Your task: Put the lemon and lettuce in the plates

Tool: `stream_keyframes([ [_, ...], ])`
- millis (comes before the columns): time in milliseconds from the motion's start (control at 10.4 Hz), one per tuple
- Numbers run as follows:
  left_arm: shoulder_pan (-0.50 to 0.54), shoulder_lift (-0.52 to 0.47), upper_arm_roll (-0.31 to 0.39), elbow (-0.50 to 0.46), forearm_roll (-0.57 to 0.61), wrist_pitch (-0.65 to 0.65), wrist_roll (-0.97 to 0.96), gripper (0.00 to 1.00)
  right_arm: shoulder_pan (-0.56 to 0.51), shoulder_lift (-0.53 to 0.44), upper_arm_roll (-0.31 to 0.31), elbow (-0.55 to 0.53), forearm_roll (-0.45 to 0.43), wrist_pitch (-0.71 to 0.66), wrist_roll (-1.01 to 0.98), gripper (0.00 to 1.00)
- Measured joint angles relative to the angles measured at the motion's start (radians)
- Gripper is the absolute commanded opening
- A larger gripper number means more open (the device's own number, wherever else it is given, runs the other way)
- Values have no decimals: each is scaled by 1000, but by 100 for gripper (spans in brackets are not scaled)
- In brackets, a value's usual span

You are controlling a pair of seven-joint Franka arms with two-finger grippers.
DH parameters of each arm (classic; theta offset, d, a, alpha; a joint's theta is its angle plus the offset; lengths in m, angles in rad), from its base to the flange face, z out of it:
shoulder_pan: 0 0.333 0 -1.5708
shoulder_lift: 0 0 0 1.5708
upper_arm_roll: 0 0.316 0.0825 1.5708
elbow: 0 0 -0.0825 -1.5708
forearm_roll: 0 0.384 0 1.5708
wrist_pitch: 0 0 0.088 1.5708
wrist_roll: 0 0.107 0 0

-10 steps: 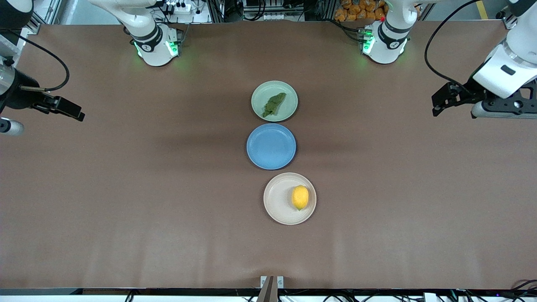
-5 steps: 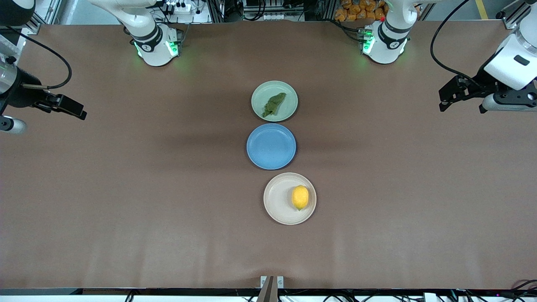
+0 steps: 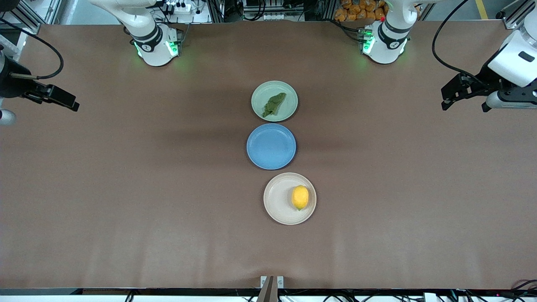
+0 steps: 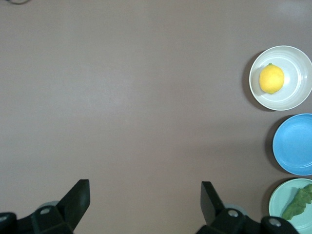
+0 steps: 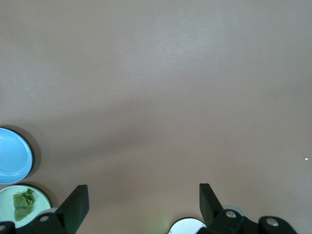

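Lemon (image 3: 300, 197) in beige plate (image 3: 277, 205), lower centre | lettuce (image 3: 274, 104) in green plate (image 3: 289, 94), upper centre | blue plate (image 3: 271, 146) between, bare | left gripper (image 3: 447, 96) at frame's right edge, wide, holding nothing | right gripper (image 3: 69, 102) at frame's left edge, wide, holding nothing | task looks done

yellow lemon (image 3: 300, 197) lies in beige plate (image 3: 278, 201); wrinkly lettuce (image 3: 274, 104) in pale green plate (image 3: 289, 107).

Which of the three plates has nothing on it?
The blue plate, the middle of the row. The pale green plate, farther from the front camera, holds the lettuce; the beige-white plate, nearer, holds the lemon.
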Motion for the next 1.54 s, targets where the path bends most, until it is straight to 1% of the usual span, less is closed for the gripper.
stream_keyframes([
  [193,0,0,0,2,0,-3,0,100,7,0,5,0,-14,-4,0,100],
  [1155,1,0,2,5,0,-26,5,100,5,3,0,0,-17,-1,1,100],
  [1348,1,0,2,6,0,-26,6,100,5,3,-1,0,-17,5,1,100],
  [1540,1,0,2,6,0,-27,6,100,5,4,-1,0,-19,38,1,100],
])
